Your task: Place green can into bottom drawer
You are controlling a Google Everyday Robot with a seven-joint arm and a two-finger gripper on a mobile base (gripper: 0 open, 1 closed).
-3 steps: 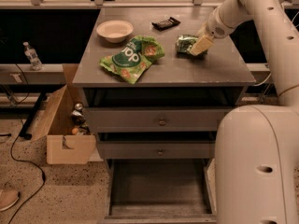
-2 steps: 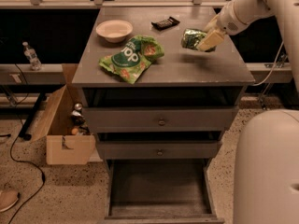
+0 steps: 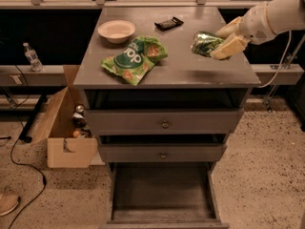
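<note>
Green can: I see the green can (image 3: 205, 43) in the upper right of the frame, lying on its side and tilted. Its crumpled green body sits between the two cream fingers, over the right part of the cabinet top.
Contact with the top: a dark shadow lies on the surface just below the can in the frame. I read the can as lifted, but I cannot tell for sure.
Gripper: my gripper (image 3: 218, 44) is clamped on the can, one finger above it and one below. It reaches in from the right edge of the frame.
Arm: the white arm (image 3: 279, 11) runs off the upper right corner.
Bottom drawer: the bottom drawer (image 3: 162, 192) is pulled out at the lower centre of the frame, its grey floor bare. It is well apart from the can.
Other drawers: the top drawer (image 3: 164, 121) and the middle drawer (image 3: 162, 152) stand slightly out, each with a round knob at the middle.
Cabinet top: the grey cabinet top (image 3: 190, 68) carries three more things, all left of the can.
Snack bag: a green snack bag (image 3: 133, 58) with white lettering lies left of centre.
Bowl: a pale bowl (image 3: 116, 30) sits above the bag in the frame.
Dark item: a small dark flat object (image 3: 168, 23) lies near the far edge.
Floor, left of frame: an open cardboard box (image 3: 66, 132) stands beside the cabinet. A bottle (image 3: 31, 57) stands further up, with a black cable (image 3: 19, 163) and part of a shoe (image 3: 7, 204) lower down.
</note>
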